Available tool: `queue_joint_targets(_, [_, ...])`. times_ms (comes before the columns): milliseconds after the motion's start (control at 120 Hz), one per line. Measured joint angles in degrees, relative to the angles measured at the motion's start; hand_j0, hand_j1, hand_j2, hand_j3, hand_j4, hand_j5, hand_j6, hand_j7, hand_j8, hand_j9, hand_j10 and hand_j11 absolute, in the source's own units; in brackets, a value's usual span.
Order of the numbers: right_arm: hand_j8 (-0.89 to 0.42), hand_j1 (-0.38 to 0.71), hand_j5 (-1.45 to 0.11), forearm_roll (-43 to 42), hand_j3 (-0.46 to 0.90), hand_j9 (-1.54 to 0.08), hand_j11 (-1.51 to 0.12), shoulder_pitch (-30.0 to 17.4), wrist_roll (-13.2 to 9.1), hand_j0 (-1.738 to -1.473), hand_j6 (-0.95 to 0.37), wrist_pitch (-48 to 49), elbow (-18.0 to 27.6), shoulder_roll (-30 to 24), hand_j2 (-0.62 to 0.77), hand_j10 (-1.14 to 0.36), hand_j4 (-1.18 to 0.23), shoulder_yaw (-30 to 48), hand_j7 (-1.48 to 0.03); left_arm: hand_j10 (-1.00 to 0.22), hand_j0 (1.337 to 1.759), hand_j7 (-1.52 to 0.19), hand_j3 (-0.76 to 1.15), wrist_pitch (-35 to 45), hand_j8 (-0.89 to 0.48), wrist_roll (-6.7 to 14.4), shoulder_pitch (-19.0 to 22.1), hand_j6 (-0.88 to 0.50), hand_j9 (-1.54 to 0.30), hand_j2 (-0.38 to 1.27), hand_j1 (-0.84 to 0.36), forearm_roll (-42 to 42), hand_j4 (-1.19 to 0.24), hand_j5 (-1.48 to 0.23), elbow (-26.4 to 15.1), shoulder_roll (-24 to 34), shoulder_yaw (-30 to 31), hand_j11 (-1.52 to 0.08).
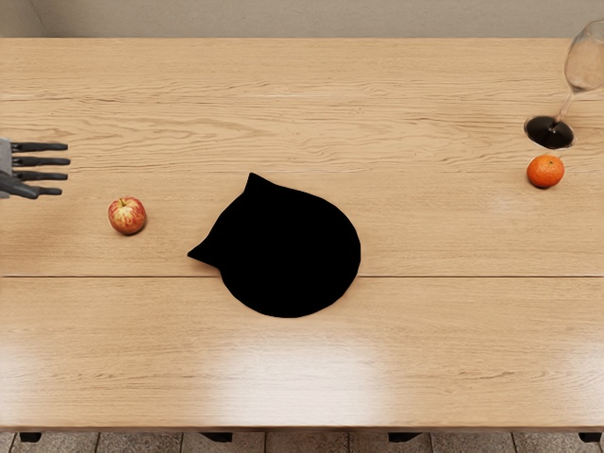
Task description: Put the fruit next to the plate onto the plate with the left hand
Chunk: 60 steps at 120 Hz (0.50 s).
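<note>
Left hand (pixel 33 168) reaches in from the picture's left edge, its dark fingers (pixel 45 146) straight and spread, holding nothing, above a pale wooden table (pixel 302 377). The right hand is not in view.

Nearest the viewer past the bare front boards lies the plate (pixel 283 250), a flat black disc with two ear-like points on its upper left rim; nothing rests on it. Just left of it, a little farther back, sits a red-and-yellow apple (pixel 126 215), between the plate and the hand and touching neither. It appears to be the fruit to move, being much the closer of the two to the plate. Farther back, well apart at the right, an orange (pixel 545 171) lies just in front of the dark foot of a wine glass (pixel 571 90), whose bowl leans toward the picture's right edge.

The task looks barely begun: the apple is ungrasped. From here the round fruit could roll if the fingers meet it off-centre or nudge it before closing, and a slack hold could let it drop short of the plate. On a plate this flat, with no visible lip, an apple released while moving might roll off.

No brand, label or writing can be read anywhere.
</note>
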Motion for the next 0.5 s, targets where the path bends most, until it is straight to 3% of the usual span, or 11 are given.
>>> queue_joint_targets(142, [-0.01, -0.34, -0.01, 0.0, 0.0, -0.01, -0.01, 0.0, 0.0, -1.658, -0.01, -0.02, -0.11, 0.0, 0.0, -0.01, -0.01, 0.11, -0.01, 0.0, 1.658, 0.0, 0.0, -0.01, 0.0, 0.13, -0.5, 0.0, 0.0, 0.0, 0.35, 0.86, 0.0, 0.0, -0.08, 0.32, 0.04, 0.0])
queue_joint_targets(242, [-0.01, -0.34, -0.01, 0.01, 0.0, -0.01, -0.01, 0.01, 0.0, -1.658, -0.01, -0.05, -0.32, 0.0, 0.0, -0.01, -0.01, 0.18, -0.01, 0.0, 1.658, 0.0, 0.0, -0.01, 0.0, 0.96, -9.49, 0.0, 0.0, 0.0, 0.35, 9.72, 0.0, 0.0, -0.09, -0.78, 0.03, 0.0])
queue_joint_targets(350, [-0.01, -0.34, -0.01, 0.01, 0.0, -0.01, -0.01, 0.0, 0.0, -1.658, -0.01, -0.07, -0.4, 0.0, 0.0, -0.01, -0.01, 0.2, -0.01, 0.0, 1.658, 0.0, 0.0, 0.02, 0.0, 2.31, -14.57, 0.0, 0.0, 0.0, 0.35, 19.4, 0.0, 0.0, -0.55, -3.59, 0.0, 0.0])
queue_joint_targets(400, [-0.01, -0.34, -0.01, 0.01, 0.0, -0.01, -0.01, 0.0, 0.0, -1.658, -0.01, -0.07, -0.42, 0.0, 0.0, -0.01, -0.01, 0.2, -0.01, 0.0, 1.658, 0.0, 0.0, 0.02, 0.0, 2.59, -14.77, 0.0, 0.0, 0.0, 0.35, 24.14, 0.0, 0.0, -3.44, -2.2, 0.0, 0.0])
queue_joint_targets(500, [-0.01, -0.34, -0.01, 0.01, 0.0, -0.01, -0.01, 0.0, 0.0, -1.658, -0.01, -0.08, -0.44, 0.0, 0.0, -0.01, -0.01, 0.21, -0.01, 0.0, 1.658, 0.0, 0.0, 0.01, 0.0, 2.88, -15.37, 0.0, 0.0, 0.0, 0.34, 32.59, 0.0, 0.0, -12.97, -1.18, -0.05, 0.0])
